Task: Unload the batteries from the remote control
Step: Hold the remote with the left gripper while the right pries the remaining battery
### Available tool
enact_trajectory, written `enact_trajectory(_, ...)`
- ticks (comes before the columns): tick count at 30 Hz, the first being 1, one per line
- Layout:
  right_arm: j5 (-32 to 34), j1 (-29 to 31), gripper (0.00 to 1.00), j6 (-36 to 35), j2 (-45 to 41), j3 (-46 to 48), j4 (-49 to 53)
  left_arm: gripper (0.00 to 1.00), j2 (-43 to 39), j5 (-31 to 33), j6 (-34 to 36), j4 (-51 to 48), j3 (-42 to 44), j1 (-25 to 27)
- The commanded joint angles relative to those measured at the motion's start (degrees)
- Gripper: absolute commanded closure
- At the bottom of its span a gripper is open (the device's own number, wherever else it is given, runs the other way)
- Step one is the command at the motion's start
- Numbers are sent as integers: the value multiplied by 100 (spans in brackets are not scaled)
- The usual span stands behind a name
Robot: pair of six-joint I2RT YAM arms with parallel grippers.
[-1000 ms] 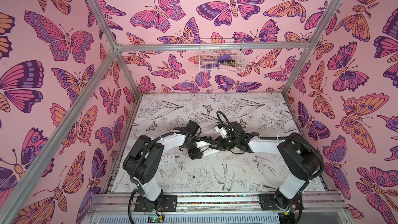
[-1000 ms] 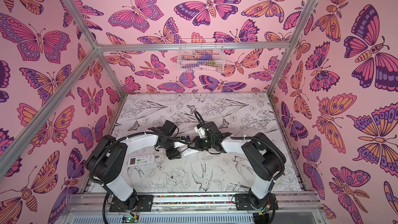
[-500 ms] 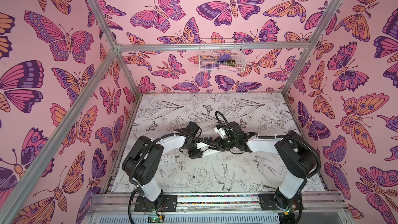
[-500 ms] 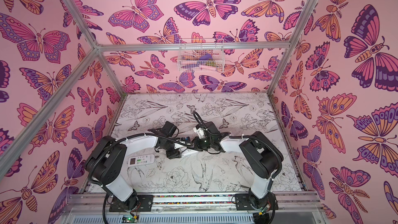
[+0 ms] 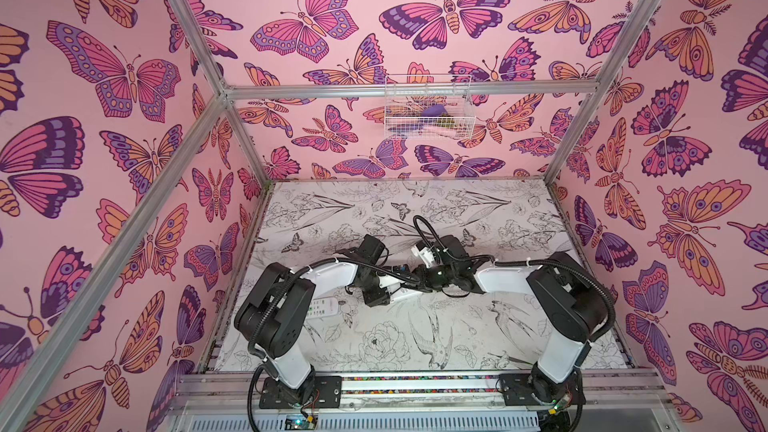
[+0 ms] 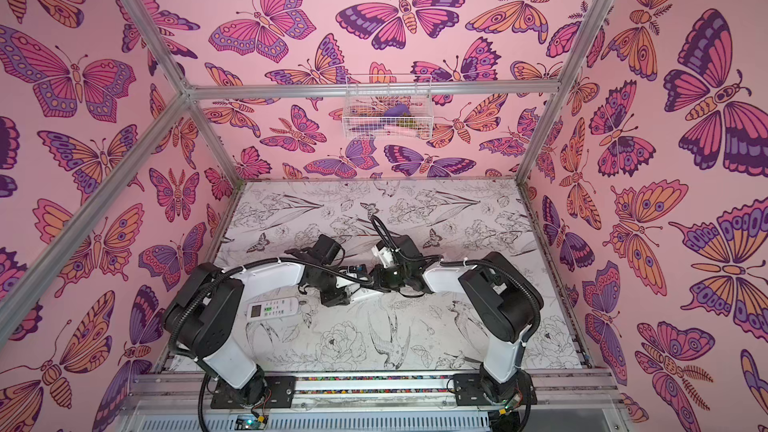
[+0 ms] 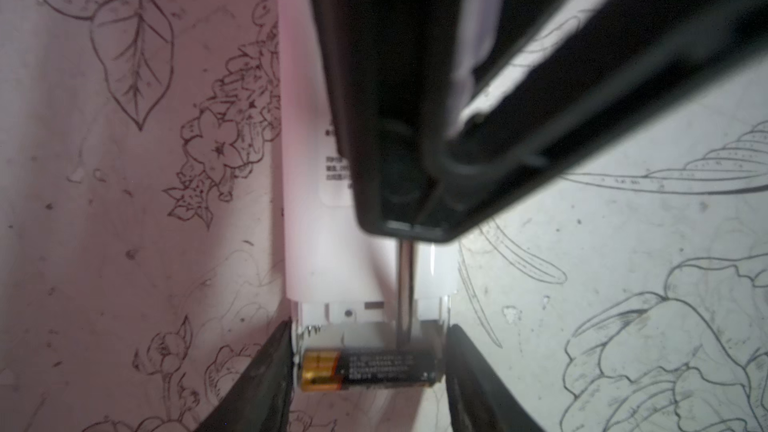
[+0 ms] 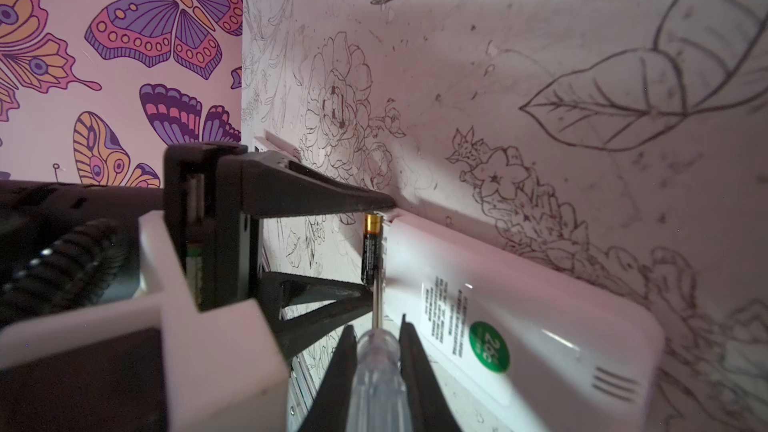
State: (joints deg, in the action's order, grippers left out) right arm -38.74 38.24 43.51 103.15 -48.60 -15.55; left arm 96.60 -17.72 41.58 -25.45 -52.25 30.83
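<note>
Pink walls (image 5: pixel 685 126) printed with large butterflies enclose the space, braced by silver metal bars (image 5: pixel 411 91). A white wire basket (image 5: pixel 395 118) hangs on the back wall. The bench (image 5: pixel 519 209) shows black-and-white flower drawings.

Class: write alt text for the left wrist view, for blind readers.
A black, gold-ended battery lies in the open end of a white remote held by the left gripper. The right gripper brings a thin metal tool down to the battery.

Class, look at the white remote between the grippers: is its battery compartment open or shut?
Open: no cover over the battery compartment; one battery lies exposed in the left wrist view.
</note>
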Motion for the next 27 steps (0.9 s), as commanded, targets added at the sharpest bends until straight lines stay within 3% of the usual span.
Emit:
enact_trajectory(1, -87, 77, 100, 17, 231, -1, -160, 46, -40, -36, 62, -258, 155, 64)
enact_trajectory(9, -63, 74, 100, -16, 267, 70, -167, 46, -18, 69, 38, -241, 132, 81)
enact_trajectory(17, 69, 10, 100, -209, -71, 63, 209, 29, -237, 227, 7, -294, 77, 99)
enact_trajectory(27, 133, -36, 100, -194, -480, 33, 396, 21, -510, 356, 91, -401, 66, 99)
